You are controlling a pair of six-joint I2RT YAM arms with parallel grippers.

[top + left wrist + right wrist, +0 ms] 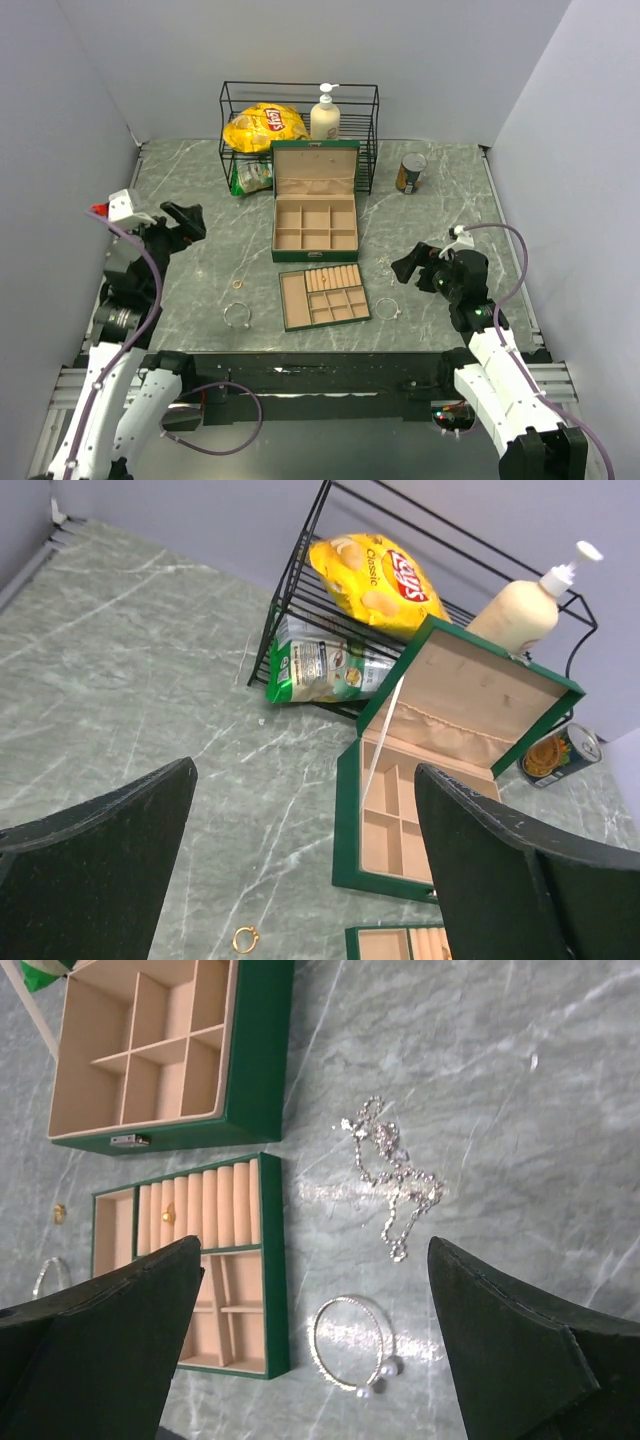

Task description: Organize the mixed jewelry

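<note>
A: Noted: right gripper (315, 1245) spread wide, empty; thin silvery wire bangle with two pearl beads (378, 1372) on the grey-green marbled bench (500, 1080), close by, just right of the flat tan-lined compartment tray (270, 1260).
B: The left gripper (305, 770) spread, empty too; small gold ring (245, 939) left of tray.
A: Suggest straight descent, pinching across the wire.
B: Open bench around; silvery beaded chain (395, 1180) just beyond could snag.

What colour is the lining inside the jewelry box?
Tan; the box shows best in the right wrist view.

Marbled table (180, 200): box (315, 238), tray (323, 297), bangle (387, 1366)
</note>
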